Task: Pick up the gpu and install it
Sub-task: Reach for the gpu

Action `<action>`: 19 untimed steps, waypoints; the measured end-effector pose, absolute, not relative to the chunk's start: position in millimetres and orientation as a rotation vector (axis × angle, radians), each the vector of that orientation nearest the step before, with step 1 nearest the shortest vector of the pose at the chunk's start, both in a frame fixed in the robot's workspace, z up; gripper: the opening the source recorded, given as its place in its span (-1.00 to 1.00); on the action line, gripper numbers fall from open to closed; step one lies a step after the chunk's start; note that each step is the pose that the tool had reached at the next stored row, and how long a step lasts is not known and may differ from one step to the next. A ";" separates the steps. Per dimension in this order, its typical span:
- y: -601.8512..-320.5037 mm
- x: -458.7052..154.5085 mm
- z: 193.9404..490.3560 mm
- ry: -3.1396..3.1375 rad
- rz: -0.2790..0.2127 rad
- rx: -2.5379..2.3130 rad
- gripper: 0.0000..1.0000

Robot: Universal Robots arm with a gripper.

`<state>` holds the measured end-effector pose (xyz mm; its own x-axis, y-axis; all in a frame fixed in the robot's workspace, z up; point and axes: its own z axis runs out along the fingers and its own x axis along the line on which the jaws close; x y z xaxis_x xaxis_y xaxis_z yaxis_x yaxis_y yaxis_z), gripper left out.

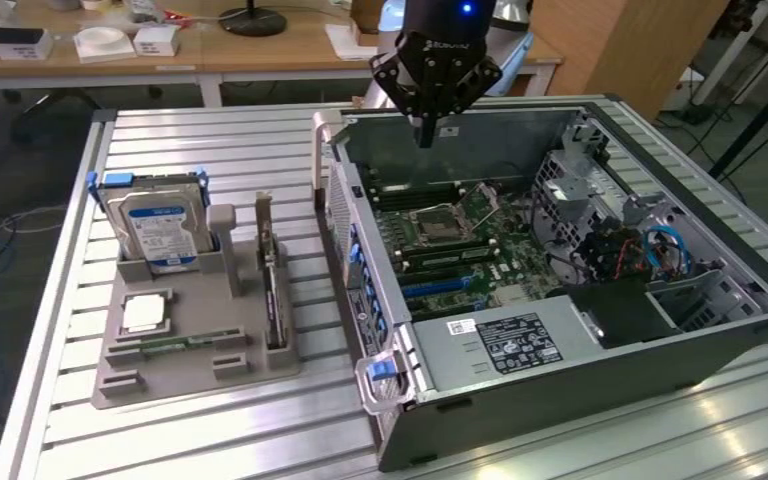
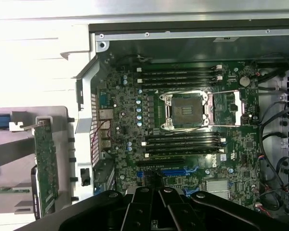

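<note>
Aluminium slats form the counter (image 1: 197, 440), which carries the open computer case (image 1: 704, 340) on the exterior view's right and a grey holder (image 1: 184, 375) on its left. We find the gpu (image 1: 275, 290) standing on edge in that holder, near the case's side wall and untouched. The end effector (image 1: 424, 138) hangs over the motherboard, fingers closed on nothing, well apart from the card. We judge three hazards:

- Closed fingers would strike the card's top edge rather than straddle it.
- An off-centre grip could tilt the thin board.
- A tilted board could jam at the motherboard (image 1: 464, 240) slot.
</note>
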<state>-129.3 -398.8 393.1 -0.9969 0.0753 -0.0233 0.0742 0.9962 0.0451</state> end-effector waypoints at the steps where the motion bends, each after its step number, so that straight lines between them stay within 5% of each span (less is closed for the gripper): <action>1: -398.8 -129.6 393.1 3.114 0.069 0.117 -0.79; 19: -398.8 -135.1 393.0 3.114 0.069 0.117 -0.79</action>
<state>-135.1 -398.8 393.0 -0.9969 0.0753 -0.0233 0.0742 0.9962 0.0450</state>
